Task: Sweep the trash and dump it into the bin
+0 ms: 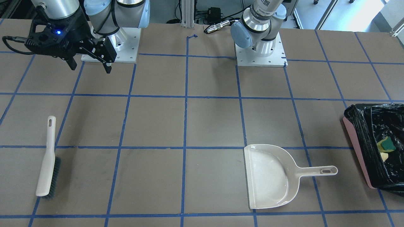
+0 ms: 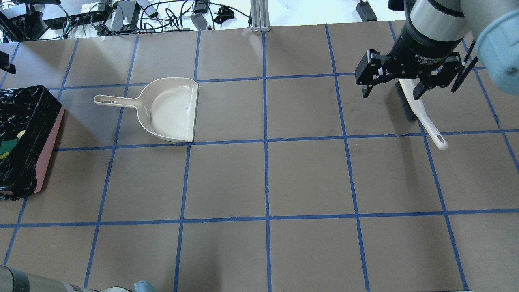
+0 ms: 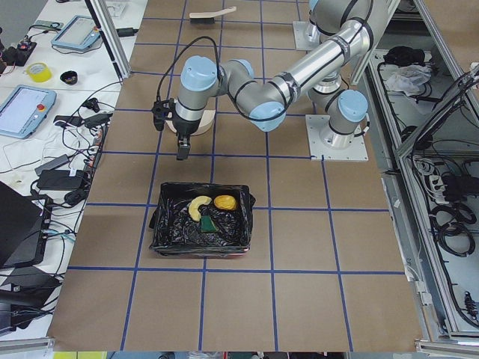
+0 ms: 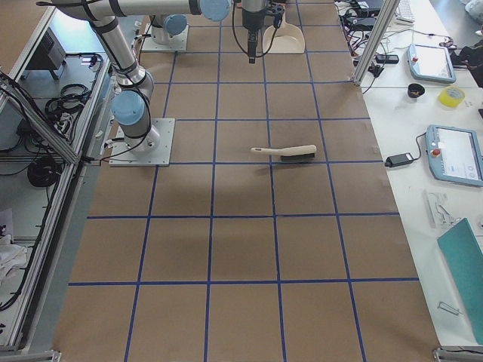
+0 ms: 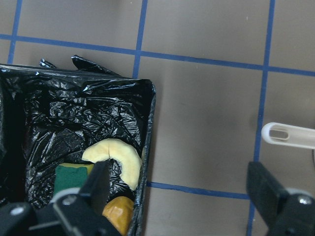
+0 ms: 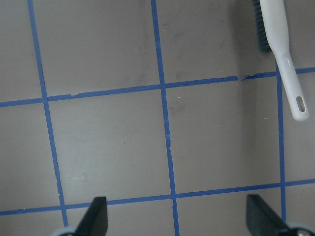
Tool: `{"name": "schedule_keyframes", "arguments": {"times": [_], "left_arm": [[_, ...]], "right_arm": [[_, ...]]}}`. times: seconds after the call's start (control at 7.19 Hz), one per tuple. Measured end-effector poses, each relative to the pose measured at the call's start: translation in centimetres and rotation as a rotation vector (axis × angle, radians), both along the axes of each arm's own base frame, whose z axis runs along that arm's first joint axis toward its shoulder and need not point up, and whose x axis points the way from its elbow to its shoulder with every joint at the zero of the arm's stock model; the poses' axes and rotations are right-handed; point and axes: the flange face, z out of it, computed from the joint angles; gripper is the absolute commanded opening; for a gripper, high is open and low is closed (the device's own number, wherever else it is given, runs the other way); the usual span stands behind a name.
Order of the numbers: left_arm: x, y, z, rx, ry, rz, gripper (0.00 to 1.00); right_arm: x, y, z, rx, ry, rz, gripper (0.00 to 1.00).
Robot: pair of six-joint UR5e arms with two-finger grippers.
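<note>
All three trash items lie inside the bin [image 5: 59, 108], a pink box [image 1: 356, 151] lined with a black bag: the tan croissant [image 5: 120, 157], the yellow-green sponge [image 5: 71, 174] and the amber pastry [image 5: 117, 214]. They also show in the exterior left view, croissant [image 3: 198, 206], pastry [image 3: 224, 202], sponge [image 3: 207, 223]. My left gripper [image 5: 179, 196] is open and empty, above the table between the bin and the dustpan handle [image 5: 290, 135]. My right gripper [image 2: 391, 94] is open and empty, raised over the table near the brush [image 2: 421, 117].
The beige dustpan [image 2: 172, 109] lies flat and empty, handle toward the bin [image 2: 50, 146]. The beige brush [image 1: 47, 160] lies flat on the table on my right side. Cables and devices line the far table edge [image 2: 121, 16].
</note>
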Motion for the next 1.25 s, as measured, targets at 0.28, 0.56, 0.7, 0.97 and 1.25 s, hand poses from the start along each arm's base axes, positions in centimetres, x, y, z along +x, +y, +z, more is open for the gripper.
{"name": "schedule_keyframes", "arguments": {"times": [0.28, 0.56, 0.7, 0.97, 1.25], "left_arm": [[4.1, 1.1, -0.6, 0.011, -0.036, -0.055, 1.0], [7.7, 1.8, -1.6, 0.013, -0.075, -0.105, 1.0], [8.8, 2.0, -2.1, 0.01, -0.089, -0.115, 1.0], [9.2, 1.9, -3.2, 0.01, -0.085, -0.105, 1.0], [7.0, 0.6, -4.1, 0.003, -0.03, -0.015, 1.0]], "right_arm": [[0.0, 0.2, 0.2, -0.003, 0.004, 0.003, 1.0], [0.0, 0.1, -0.3, 0.014, 0.003, 0.008, 1.0], [0.0, -0.1, -0.8, 0.021, 0.004, 0.014, 1.0], [0.0, -0.8, -1.7, 0.032, 0.004, 0.017, 1.0], [0.0, -1.4, -2.6, 0.048, 0.004, 0.018, 1.0]]}}
